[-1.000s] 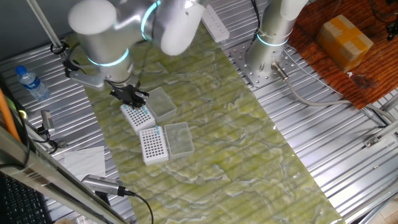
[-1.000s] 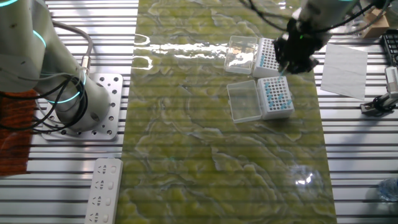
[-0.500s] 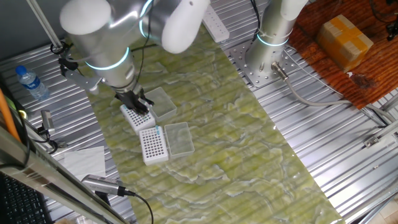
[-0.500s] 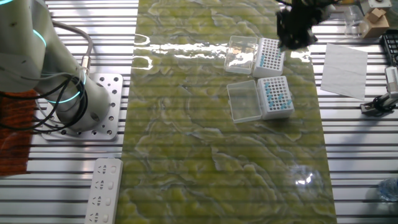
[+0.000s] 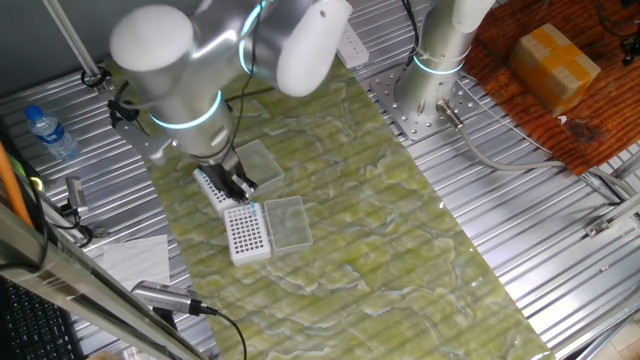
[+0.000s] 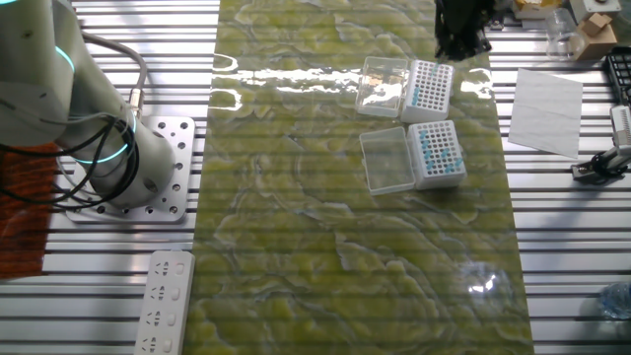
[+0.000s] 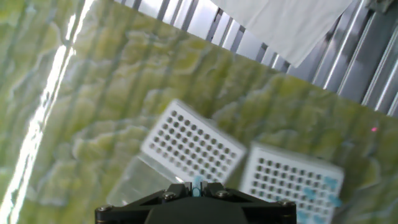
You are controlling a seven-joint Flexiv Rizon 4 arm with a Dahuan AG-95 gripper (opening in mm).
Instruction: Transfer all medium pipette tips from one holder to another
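Observation:
Two white grid holders lie on the green mat, each with a clear lid beside it. The far holder (image 6: 430,91) and the near holder (image 6: 437,153) both carry medium pipette tips (image 6: 427,148), seen as blue dots. My gripper (image 6: 461,35) hangs above and beyond the far holder. From the hand view, my gripper (image 7: 198,185) is shut on one light-blue pipette tip (image 7: 198,181). Below it lie a holder of mostly bare holes (image 7: 193,146) and a second holder (image 7: 289,180) with blue tips at its right end. In one fixed view my gripper (image 5: 240,186) is over the holders (image 5: 247,232).
Clear lids (image 6: 383,84) (image 6: 386,160) lie left of the holders. A white paper sheet (image 6: 545,99) rests on the slatted table to the right. A second arm's base (image 6: 108,148) stands at the left, a power strip (image 6: 170,301) below it. A water bottle (image 5: 50,132) lies far right.
My gripper has risen from the near holder and moved toward the far one over the last second. The holders and lids have not moved.

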